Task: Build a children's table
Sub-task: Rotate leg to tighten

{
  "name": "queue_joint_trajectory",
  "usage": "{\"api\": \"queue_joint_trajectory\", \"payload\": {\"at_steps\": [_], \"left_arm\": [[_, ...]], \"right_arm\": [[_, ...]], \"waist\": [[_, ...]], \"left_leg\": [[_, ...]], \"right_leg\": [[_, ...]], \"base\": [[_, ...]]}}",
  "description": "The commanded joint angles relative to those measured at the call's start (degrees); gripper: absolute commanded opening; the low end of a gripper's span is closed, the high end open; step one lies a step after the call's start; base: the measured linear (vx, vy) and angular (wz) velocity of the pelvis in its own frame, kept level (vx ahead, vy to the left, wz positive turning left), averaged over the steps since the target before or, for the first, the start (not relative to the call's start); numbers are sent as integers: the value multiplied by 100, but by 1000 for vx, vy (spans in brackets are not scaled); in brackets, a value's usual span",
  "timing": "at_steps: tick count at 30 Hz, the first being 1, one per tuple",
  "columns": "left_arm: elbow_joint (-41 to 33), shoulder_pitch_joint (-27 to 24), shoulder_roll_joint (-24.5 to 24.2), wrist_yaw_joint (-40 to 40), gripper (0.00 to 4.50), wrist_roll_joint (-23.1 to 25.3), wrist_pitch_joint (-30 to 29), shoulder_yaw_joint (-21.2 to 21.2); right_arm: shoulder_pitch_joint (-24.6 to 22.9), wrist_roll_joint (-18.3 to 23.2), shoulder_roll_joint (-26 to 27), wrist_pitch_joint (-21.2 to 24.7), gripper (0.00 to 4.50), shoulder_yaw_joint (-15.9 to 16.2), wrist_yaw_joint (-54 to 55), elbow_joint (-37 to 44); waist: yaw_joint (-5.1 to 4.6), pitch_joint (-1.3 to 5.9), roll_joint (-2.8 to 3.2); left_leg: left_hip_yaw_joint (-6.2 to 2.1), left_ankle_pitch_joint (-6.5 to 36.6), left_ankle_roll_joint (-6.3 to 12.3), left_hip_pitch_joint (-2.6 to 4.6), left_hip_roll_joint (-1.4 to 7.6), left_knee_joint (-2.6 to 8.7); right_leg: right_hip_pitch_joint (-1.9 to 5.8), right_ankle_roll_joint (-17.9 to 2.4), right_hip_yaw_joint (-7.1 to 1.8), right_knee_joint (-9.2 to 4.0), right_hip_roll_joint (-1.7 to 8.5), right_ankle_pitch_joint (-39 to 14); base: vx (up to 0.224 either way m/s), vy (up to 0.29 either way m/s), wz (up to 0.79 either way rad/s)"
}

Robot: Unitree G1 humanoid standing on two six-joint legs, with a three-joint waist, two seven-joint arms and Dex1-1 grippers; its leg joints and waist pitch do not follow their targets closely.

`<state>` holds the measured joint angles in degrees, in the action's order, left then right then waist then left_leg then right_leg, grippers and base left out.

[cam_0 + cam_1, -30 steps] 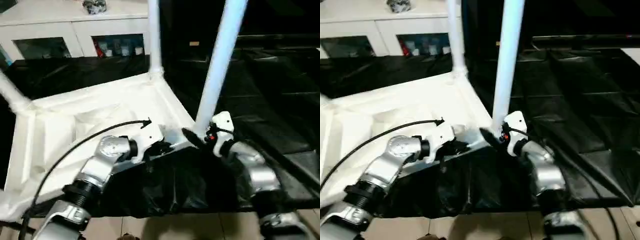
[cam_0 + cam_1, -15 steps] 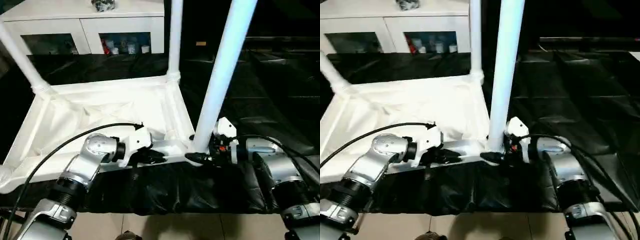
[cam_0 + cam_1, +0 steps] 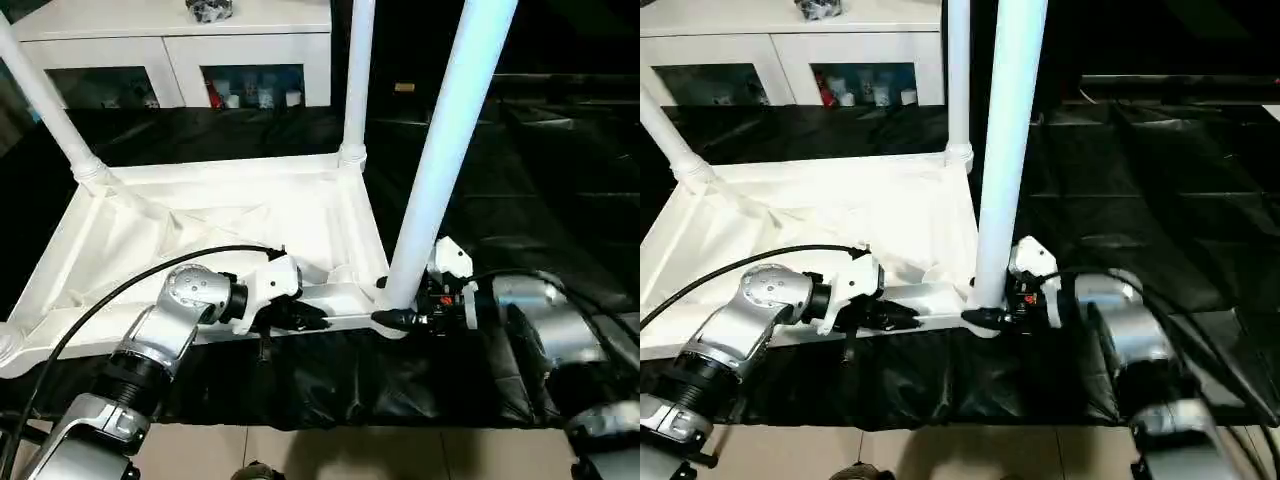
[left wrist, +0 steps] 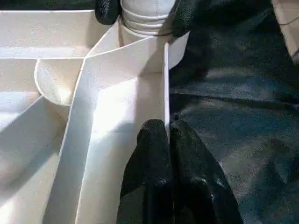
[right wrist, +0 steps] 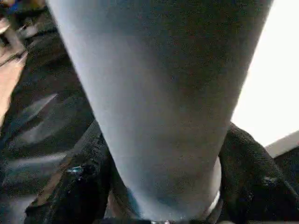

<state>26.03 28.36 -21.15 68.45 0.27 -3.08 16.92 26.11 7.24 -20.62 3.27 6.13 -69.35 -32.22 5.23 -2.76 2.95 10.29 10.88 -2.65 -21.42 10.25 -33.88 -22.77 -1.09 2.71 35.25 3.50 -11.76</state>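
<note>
The white tabletop (image 3: 200, 215) lies upside down on black cloth, ribbed underside up. White legs stand in its far-left (image 3: 50, 110), far-right (image 3: 357, 80) and near-right (image 3: 440, 160) corner sockets. My left gripper (image 3: 310, 318) is shut on the thin near rim of the tabletop, pinching it just short of the near-right corner (image 4: 168, 128). My right gripper (image 3: 392, 318) sits at the foot of the near-right leg, a black finger pressed on each side of it (image 5: 163, 186). Its fingertips (image 4: 106, 9) flank the leg's ribbed base in the left wrist view.
A white cabinet with glass doors (image 3: 180, 60) stands behind the tabletop. Black cloth (image 3: 520, 180) covers the surface to the right and in front. Tan floor (image 3: 300, 450) shows at the near edge. A black cable (image 3: 100, 300) loops over my left forearm.
The camera has shifted and levelled. My right gripper's fingers have closed in around the base of the near-right leg. My left gripper has kept its pinch on the rim.
</note>
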Motion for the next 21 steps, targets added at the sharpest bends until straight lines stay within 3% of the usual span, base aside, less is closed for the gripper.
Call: {"api": "queue_joint_trajectory", "payload": {"at_steps": [1,2,4,6,10,13,15,16,20,21], "left_arm": [[51,204,395,-836,0,205,-118,-23],[57,209,433,-915,0,224,-148,-24],[56,215,581,-1166,0,261,-250,-31],[61,221,768,-1484,0,322,-338,-40],[110,235,1198,-1935,0,431,-458,76],[118,276,1499,-2226,0,533,-550,133],[74,266,1539,-2206,0,508,-576,142],[64,263,1534,-2186,0,510,-568,149],[49,264,1443,-2057,0,517,-479,151],[6,252,1357,-1962,0,497,-423,129]], "right_arm": [[-218,-5,536,20,267,-13,1003,-97],[-239,-8,592,20,267,-45,1132,-97],[-305,-35,802,54,267,-147,1613,-85],[-347,-109,1058,122,267,-231,2169,-73],[-375,-148,1813,108,266,-340,3188,44],[-509,-236,2377,189,266,-219,3792,335],[-577,-200,2463,203,266,-168,3827,454],[-594,-223,2454,182,322,-152,3863,489],[-592,-205,2293,176,359,-191,3751,547],[-552,-319,2098,51,359,-205,3719,508]], "waist": [[-13,301,-74],[-20,279,-49],[-36,258,-74],[-65,242,-56],[-114,253,-50],[-144,260,-28],[-151,272,-15],[-157,266,6],[-184,272,-2],[-189,258,-71]], "left_leg": [[-100,1029,390,60,324,397],[-117,1222,278,93,321,419],[-129,1402,161,106,310,454],[-142,1480,89,110,317,483],[-146,1508,54,104,306,494],[-144,1425,53,94,301,501],[-150,1422,65,91,296,500],[-152,1443,74,78,296,506],[-147,1399,136,67,296,501],[-140,1410,152,63,295,505]], "right_leg": [[273,-1445,-241,-441,487,-769],[255,-1345,-249,-492,510,-1243],[250,-1157,-252,-548,512,-1829],[224,-1035,-267,-569,505,-2045],[208,-1001,-282,-578,504,-1849],[212,-992,-286,-564,487,-1638],[224,-991,-285,-555,495,-1545],[224,-986,-283,-560,490,-1500],[244,-1098,-281,-536,486,-1162],[246,-1091,-280,-548,484,-1206]], "base": [[0,0,0],[0,0,0],[0,0,0],[0,0,0],[0,0,0],[0,0,0],[0,0,0],[0,0,0],[0,0,0],[0,0,0]]}}
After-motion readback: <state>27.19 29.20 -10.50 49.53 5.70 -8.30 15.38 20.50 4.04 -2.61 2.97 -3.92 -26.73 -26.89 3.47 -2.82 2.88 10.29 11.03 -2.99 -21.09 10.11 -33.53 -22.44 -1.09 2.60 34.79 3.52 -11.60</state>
